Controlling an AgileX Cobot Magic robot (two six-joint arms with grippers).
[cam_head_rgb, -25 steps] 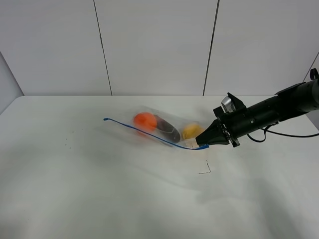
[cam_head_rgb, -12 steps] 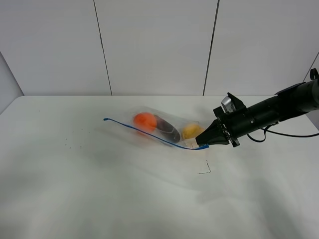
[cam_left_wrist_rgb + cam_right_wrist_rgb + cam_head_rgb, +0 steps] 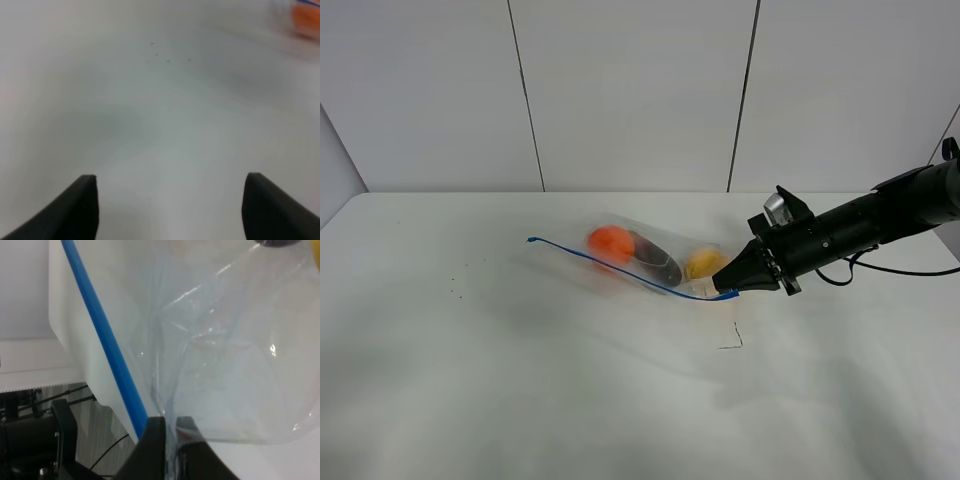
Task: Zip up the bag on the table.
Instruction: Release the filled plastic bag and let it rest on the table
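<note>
A white counter (image 3: pixel 520 400) met a grey panelled wall (image 3: pixel 630 90). The bag (image 3: pixel 645 262) lay on it, its corner pinched by the right pincer (image 3: pixel 730 286); the left pincer (image 3: pixel 170 177) hung spread.

R arm (image 3: pixel 860 228) black, reaching in low frm right | R gripper (image 3: pixel 723 291) black, jaws pinched tight on clear plastic zip bag (image 3: pixel 630 260) corner | L gripper (image 3: pixel 170 210) black, jaws wide apart

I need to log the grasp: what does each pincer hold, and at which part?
Right pincer pinches the bag at the end of its blue zipper strip. Left pincer holds nothing.
</note>
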